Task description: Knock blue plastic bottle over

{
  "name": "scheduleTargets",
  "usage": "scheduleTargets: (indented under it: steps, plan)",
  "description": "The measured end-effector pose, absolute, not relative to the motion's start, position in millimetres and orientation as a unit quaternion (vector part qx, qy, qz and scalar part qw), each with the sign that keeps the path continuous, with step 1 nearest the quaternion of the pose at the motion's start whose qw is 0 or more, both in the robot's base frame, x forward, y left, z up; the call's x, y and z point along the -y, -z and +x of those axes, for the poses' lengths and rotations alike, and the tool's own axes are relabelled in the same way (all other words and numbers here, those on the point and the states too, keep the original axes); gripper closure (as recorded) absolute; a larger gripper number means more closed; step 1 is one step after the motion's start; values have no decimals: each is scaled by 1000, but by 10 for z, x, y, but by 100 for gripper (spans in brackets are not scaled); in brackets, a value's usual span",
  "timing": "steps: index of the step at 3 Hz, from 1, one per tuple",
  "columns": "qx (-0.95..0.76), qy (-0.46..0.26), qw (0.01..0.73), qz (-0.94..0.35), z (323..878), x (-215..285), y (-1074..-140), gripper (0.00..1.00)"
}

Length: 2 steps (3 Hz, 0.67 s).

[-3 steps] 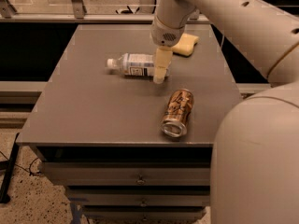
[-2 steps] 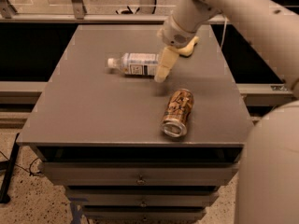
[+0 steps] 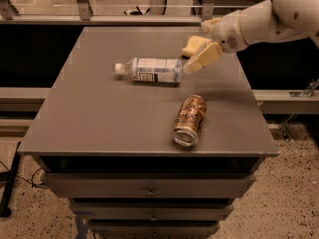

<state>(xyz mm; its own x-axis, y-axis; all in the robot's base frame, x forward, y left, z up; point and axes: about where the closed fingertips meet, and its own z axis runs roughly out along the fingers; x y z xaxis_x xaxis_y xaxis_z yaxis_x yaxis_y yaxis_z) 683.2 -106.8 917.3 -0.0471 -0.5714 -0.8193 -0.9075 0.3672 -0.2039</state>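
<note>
The blue plastic bottle (image 3: 150,70) lies on its side on the grey table (image 3: 99,118), its white cap pointing left and its white label facing up. My gripper (image 3: 195,63) hangs in the air just right of the bottle's base, a little above the table, at the end of the white arm (image 3: 264,19) that reaches in from the upper right. It holds nothing.
A brown patterned drink can (image 3: 190,120) lies on its side near the table's front right. A yellow sponge (image 3: 194,45) sits at the back right, partly behind the gripper. Drawers (image 3: 149,188) run below the table's front edge.
The arm has swung up and to the right, away from the bottle's base. The bottle and the can lie where they were.
</note>
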Motion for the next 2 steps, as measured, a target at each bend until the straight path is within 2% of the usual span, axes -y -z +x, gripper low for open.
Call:
scheduleTargets:
  steps: [1, 2]
  plan:
    - [-683, -202, 521, -471, 6778, 1529, -9530, 0]
    - [-685, -204, 523, -465, 6745, 1591, -9542, 0]
